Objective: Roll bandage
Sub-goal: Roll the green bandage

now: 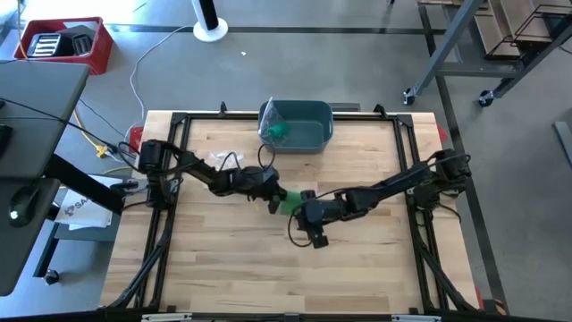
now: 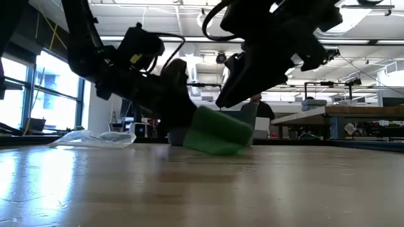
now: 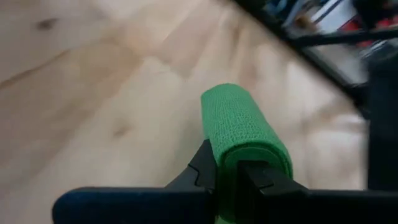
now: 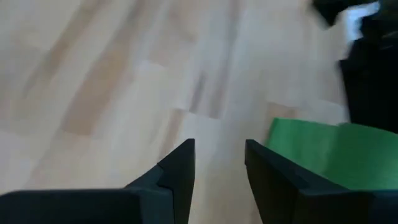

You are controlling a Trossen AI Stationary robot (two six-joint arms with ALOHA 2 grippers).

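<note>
The green bandage (image 1: 292,202) is a short, partly rolled wad near the table's middle; it also shows in the low view (image 2: 218,132) and the left wrist view (image 3: 239,121). My left gripper (image 1: 275,195) comes from the table's left and is shut on it. My right gripper (image 1: 306,220) comes from the right and hovers just above the wood on the bandage's near-right side. In the right wrist view it (image 4: 219,160) is open and empty, with the bandage (image 4: 329,155) beside its fingers. My left gripper pinches one end of the green bandage roll (image 3: 231,163) between its two fingers (image 3: 205,167). The fingers come slanting down from the table's left. The roll sticks out beyond the fingertips, tilted, with its lower edge (image 2: 221,151) down at the table top.
A teal bin (image 1: 304,134) with a green item (image 1: 279,132) inside stands at the far middle of the table. Crumpled clear plastic (image 1: 219,159) lies at the far left; it also shows in the low view (image 2: 95,137). Bare wood lies toward the near edge.
</note>
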